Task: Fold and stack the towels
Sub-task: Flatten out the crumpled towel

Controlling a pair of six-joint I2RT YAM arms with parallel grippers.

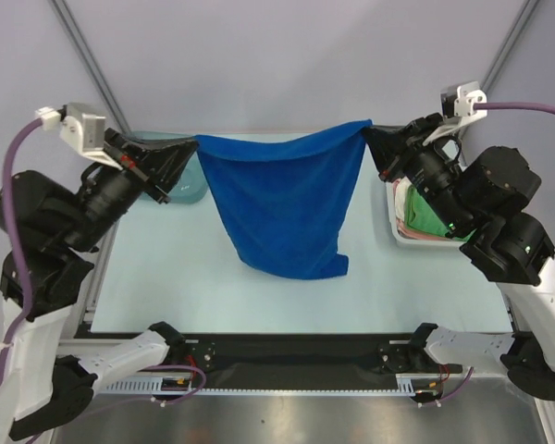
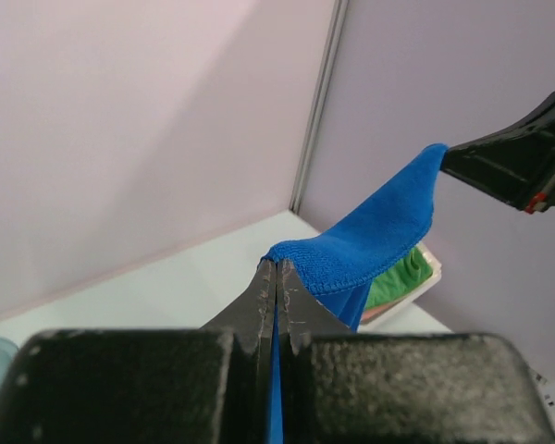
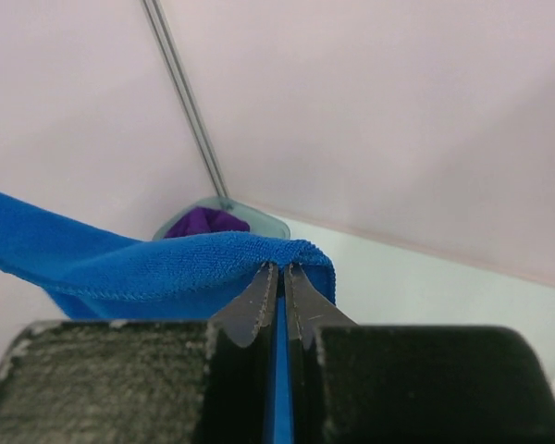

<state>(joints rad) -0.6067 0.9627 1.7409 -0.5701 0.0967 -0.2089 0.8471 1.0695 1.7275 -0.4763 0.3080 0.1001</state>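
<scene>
Pale green table (image 1: 166, 287) fills the middle of the top view, with grey walls behind it.

Blue towel (image 1: 282, 203): lifted off the table and strung between the two arms toward 12 o'clock from centre. Top edge sags slightly between the held corners. The body hangs down, narrowing to a rounded lower end at about centre. Can't tell whether that lower end touches the table.

White bin (image 1: 395, 229): at 3 o'clock, at the table's right edge, partly hidden by the right arm. It holds a green towel (image 1: 427, 218) with something pink beneath.

Teal translucent tub (image 1: 191, 189): at 10 o'clock, just behind the towel's left edge. The right wrist view shows a purple cloth (image 3: 203, 222) in it.

Left gripper (image 2: 276, 270): jaws pressed together on the towel's left top corner, blue fabric pinched between the tips.

Right gripper (image 3: 280, 270): jaws likewise closed tight on the right top corner, with the hem folding over the tips.
</scene>
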